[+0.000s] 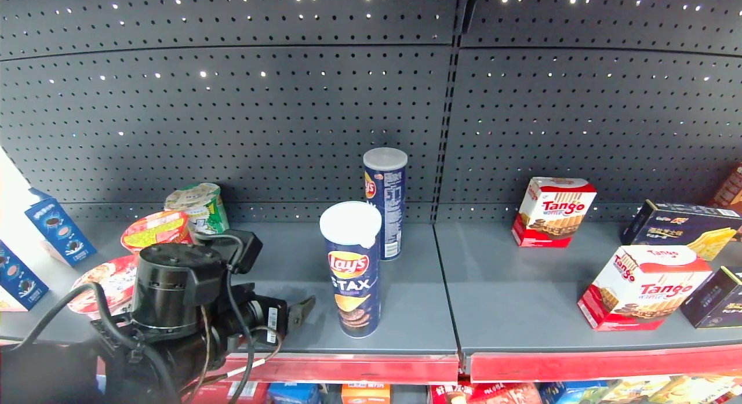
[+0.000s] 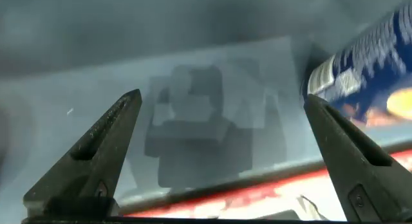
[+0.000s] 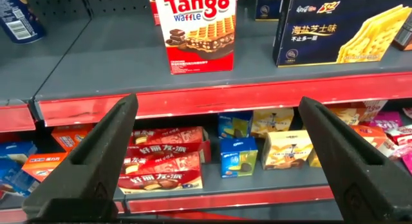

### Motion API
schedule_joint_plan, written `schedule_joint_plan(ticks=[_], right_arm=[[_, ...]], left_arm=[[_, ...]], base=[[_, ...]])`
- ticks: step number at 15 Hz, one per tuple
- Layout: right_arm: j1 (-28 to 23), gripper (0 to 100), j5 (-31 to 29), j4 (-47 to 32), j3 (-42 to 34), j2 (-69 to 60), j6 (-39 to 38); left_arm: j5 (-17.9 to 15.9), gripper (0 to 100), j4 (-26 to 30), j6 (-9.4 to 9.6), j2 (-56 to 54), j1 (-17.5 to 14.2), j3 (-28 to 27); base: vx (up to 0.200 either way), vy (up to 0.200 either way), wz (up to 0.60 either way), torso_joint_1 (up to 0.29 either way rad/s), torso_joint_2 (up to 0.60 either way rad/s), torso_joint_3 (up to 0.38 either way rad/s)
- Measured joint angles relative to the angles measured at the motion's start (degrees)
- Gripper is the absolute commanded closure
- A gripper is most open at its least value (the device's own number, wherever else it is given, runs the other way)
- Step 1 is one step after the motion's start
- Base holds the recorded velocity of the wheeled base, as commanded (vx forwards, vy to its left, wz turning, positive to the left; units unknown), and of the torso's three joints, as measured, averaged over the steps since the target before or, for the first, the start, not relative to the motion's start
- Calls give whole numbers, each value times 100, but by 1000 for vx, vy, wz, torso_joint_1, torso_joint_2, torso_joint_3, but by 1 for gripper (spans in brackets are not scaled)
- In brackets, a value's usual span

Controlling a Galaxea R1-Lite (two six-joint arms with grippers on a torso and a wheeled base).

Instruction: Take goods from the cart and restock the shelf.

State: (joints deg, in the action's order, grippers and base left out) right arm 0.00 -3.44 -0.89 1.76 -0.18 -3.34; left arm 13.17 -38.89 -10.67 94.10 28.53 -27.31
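Two dark blue chip cans stand on the grey shelf [image 1: 406, 311]. The front can [image 1: 352, 270] is near the red edge and the back can [image 1: 385, 201] stands by the pegboard. My left gripper [image 1: 302, 307] sits low at the shelf's front, just left of the front can. In the left wrist view this gripper [image 2: 222, 98] is open over bare shelf, with the front can [image 2: 367, 76] outside one finger. My right gripper [image 3: 219, 102] is open and holds nothing, facing the shelf's red edge [image 3: 212, 95] below a red-and-white wafer box [image 3: 196, 28].
Noodle cups [image 1: 156, 230] and blue cookie boxes [image 1: 58, 230] crowd the shelf's left end. Wafer boxes [image 1: 553, 211] [image 1: 643, 288] and dark boxes [image 1: 684, 227] fill the right part. Bare shelf lies between the cans and the wafer boxes. The lower shelf [image 3: 193, 166] holds several snack boxes.
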Motion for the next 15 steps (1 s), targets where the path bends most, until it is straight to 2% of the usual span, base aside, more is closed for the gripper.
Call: schedule_joint_plan(ticks=[6, 10, 12, 15], right_arm=[[0, 0, 0, 11, 0, 7, 0], [0, 0, 0, 45, -9, 9, 0], [0, 0, 0, 45, -9, 9, 0], [0, 0, 0, 45, -9, 9, 0]], left_arm=[[-9, 0, -17, -57, 460, 49, -339], [-9, 0, -22, -63, 670, 218, -638], [-9, 0, -22, -222, 725, 350, -697], [-4, 0, -20, -266, 758, 472, -712]], base=[[0, 0, 0, 0, 0, 0], [0, 0, 0, 0, 0, 0], [0, 0, 0, 0, 0, 0], [0, 0, 0, 0, 0, 0]])
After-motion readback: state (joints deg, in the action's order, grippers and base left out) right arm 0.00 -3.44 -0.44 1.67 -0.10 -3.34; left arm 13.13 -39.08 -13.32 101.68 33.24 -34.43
